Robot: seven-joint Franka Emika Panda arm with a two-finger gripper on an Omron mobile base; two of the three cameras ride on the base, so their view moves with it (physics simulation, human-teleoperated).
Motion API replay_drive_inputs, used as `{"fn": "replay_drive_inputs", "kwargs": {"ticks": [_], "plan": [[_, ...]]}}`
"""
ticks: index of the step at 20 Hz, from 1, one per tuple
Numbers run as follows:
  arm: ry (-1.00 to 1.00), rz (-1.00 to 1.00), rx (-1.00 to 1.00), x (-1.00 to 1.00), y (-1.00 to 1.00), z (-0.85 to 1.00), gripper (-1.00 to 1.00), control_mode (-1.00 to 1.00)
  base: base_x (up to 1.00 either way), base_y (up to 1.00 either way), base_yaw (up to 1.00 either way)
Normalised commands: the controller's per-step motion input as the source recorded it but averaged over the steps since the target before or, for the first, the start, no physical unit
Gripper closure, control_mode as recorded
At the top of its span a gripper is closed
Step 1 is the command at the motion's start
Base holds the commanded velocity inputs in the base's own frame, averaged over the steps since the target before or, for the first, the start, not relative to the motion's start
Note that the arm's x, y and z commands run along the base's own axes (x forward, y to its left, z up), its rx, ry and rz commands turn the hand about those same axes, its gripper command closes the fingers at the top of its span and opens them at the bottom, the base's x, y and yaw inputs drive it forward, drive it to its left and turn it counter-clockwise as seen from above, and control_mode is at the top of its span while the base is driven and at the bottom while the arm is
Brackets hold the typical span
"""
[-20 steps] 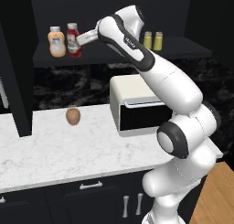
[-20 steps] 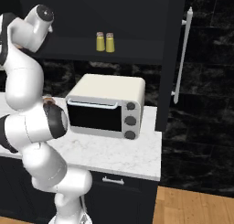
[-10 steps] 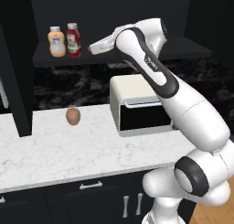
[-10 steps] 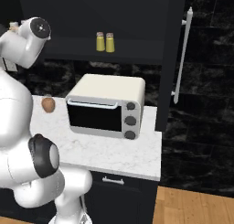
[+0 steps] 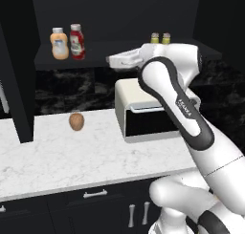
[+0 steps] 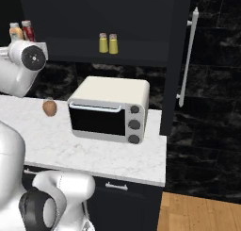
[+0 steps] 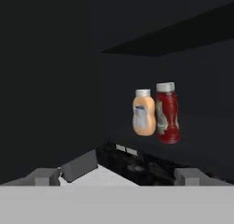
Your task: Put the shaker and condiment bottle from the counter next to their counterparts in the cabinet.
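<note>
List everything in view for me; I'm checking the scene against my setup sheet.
condiment bottle: one, red with white cap, cabinet shelf, left part, right beside the orange bottle.
orange bottle: one, orange with pale cap, cabinet shelf, far left.
shakers: two, yellow-green, side by side on the cabinet shelf above the toaster oven.
cabinet: one, black, on the wall above the counter.
toaster oven: one, white, on the counter.
brown egg-shaped thing: one, on the counter left of the oven.
counter: one, white marble.
pincer: one, open, empty, before the shelf.
</note>
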Motion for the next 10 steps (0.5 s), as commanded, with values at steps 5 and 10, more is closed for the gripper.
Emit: {"fn": "replay_drive_inputs", "kwargs": {"ticks": [5, 10], "plan": [[0.00, -0.11, 0.19, -0.84, -0.27, 0.00, -1.00, -1.00, 0.00, 0.00, 0.00], [0.00, -0.11, 0.17, -0.80, -0.21, 0.00, -1.00, -1.00, 0.00, 0.00, 0.00]]}}
